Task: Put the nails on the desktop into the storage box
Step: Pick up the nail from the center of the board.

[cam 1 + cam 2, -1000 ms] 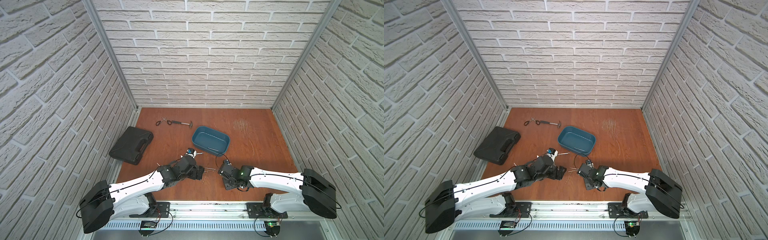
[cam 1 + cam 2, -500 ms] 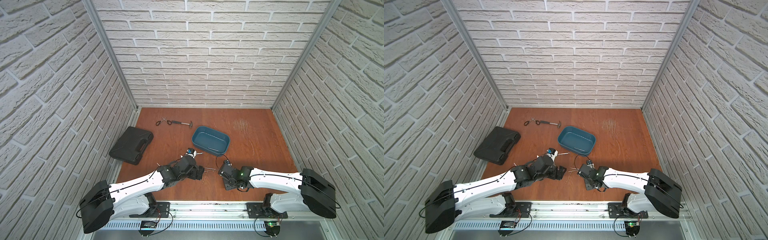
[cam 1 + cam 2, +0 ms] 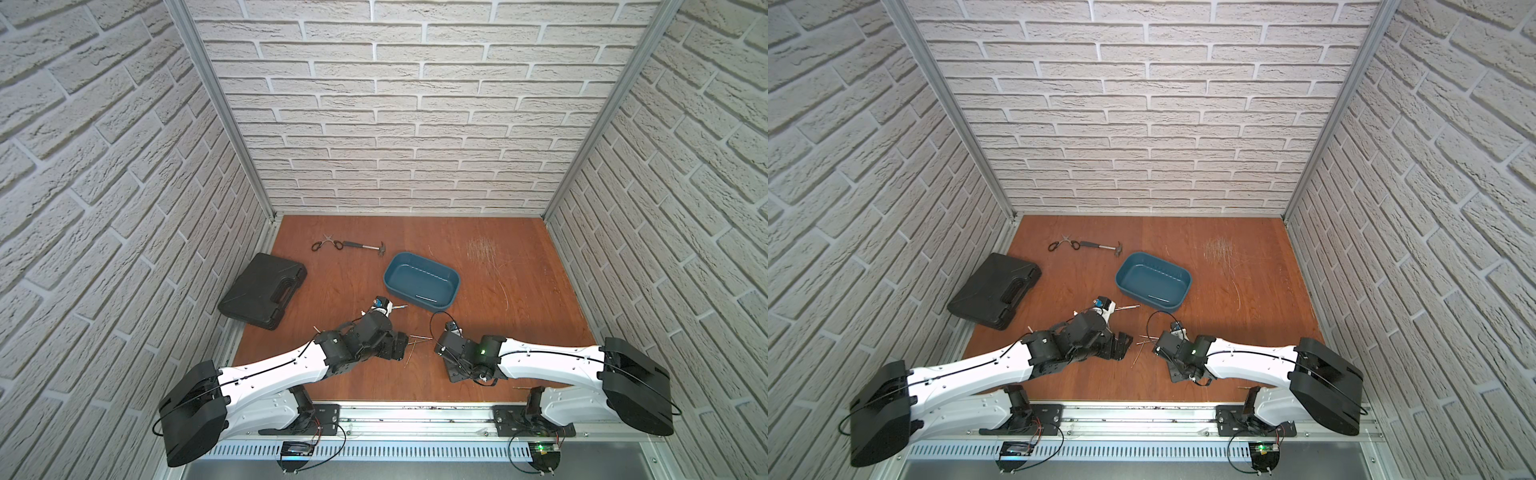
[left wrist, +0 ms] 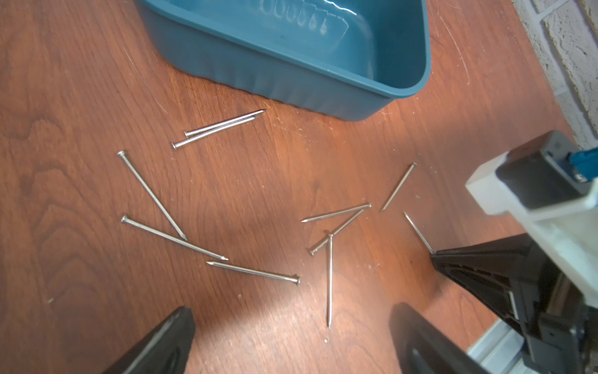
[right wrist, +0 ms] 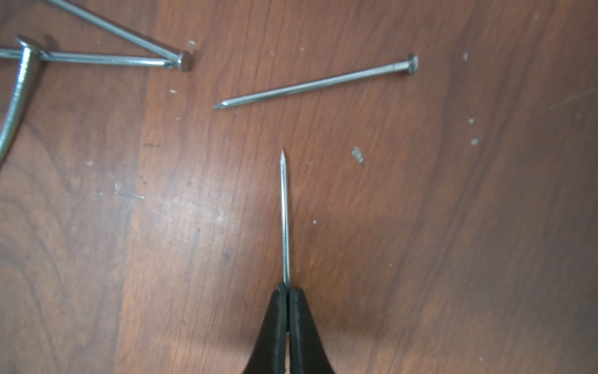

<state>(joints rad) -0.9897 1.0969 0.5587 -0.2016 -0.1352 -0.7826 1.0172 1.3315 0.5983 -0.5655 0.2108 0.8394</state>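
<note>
My left gripper [image 4: 291, 319] hangs wide open above the desktop [image 4: 64, 97] and holds nothing; before it about nine loose nails [image 4: 252, 271] lie scattered on the arm side of the box [image 4: 275, 74], the closest pair just beside its wall; my right gripper [image 5: 287, 291], on that same side of the box, is clenched on one nail [image 5: 284, 210], the point sticking out; it is not lifted yet. Inside the box I see a thin pale line [image 3: 426, 298], I think one nail; so I judge the task barely begun, with nearly all nails left to move.
</note>
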